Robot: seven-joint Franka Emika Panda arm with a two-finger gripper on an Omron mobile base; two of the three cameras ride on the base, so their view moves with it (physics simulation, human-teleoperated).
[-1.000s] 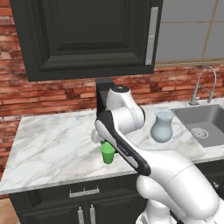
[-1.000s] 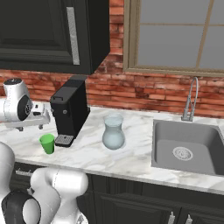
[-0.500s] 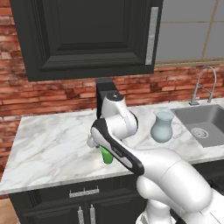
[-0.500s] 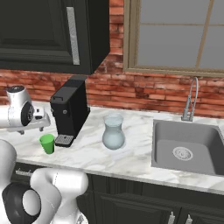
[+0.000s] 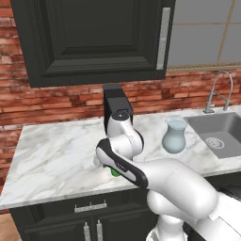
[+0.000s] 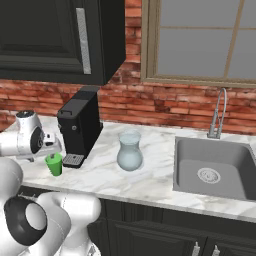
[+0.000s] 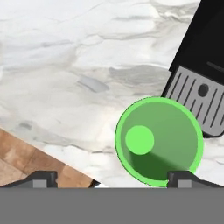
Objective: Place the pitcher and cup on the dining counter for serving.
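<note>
Gripper (image 7: 112,179) released, jaws spread wide, hovering above the green cup (image 7: 159,141) and looking straight down into it; right fingertip (image 7: 186,178) over the cup's near rim, left fingertip (image 7: 41,178) well off to the side over the wooden floor. Nothing held. Cup upright on the marble bench (image 5: 61,150), just beside the drip tray (image 7: 197,105) of the black coffee machine (image 6: 80,125), close to the bench's front edge; mostly hidden behind the arm from the left base camera, a sliver of green (image 5: 114,172) showing. From the right base camera, cup (image 6: 54,164) standing free under the hand. Pale glassy pitcher (image 6: 130,151) upright on the same bench, between the coffee machine and the sink (image 6: 220,165), apart from the cup. Faucet (image 6: 218,114) behind the sink, brick wall and dark upper cabinet (image 5: 94,40) above.
</note>
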